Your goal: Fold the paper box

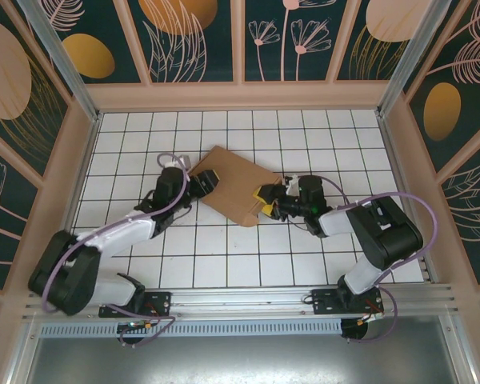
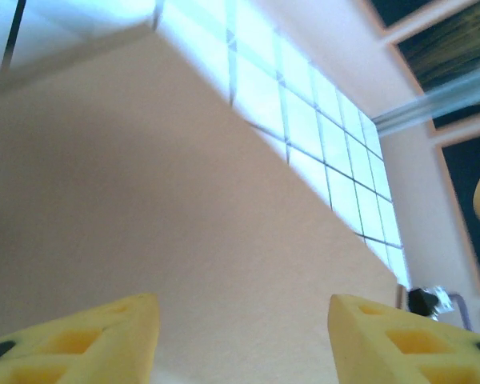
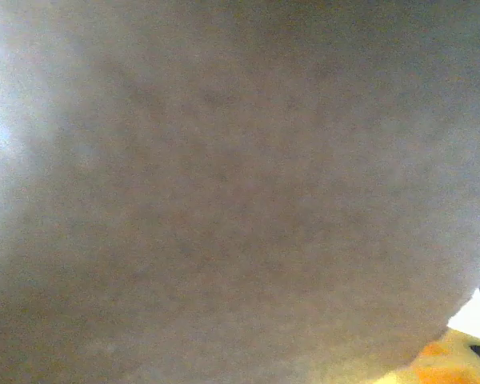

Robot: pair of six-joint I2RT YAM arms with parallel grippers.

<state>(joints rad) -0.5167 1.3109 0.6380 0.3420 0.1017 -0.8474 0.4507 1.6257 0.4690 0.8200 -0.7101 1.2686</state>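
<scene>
Top view: the paper box (image 1: 236,190), plain brown cardboard, lies skewed at the middle of the white tiled table (image 1: 224,256). The left gripper (image 1: 205,182) is at its left corner, the right gripper (image 1: 266,200) at its right edge.
Left wrist: yellow ribbed fingers (image 2: 104,344) stand apart, with matte cardboard just ahead.
Right wrist: blurred cardboard up close. Cannot tell how the jaws stand.

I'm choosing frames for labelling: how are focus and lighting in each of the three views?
Top external view: sharp and evenly lit, the paper box plain on the tiled table. Left wrist view: the box soft, the tiles beyond it washed out bluish-white, the yellow fingers of the left end effector blurred. Right wrist view: badly out of focus, the box too close, a dim grey-brown smear.
</scene>
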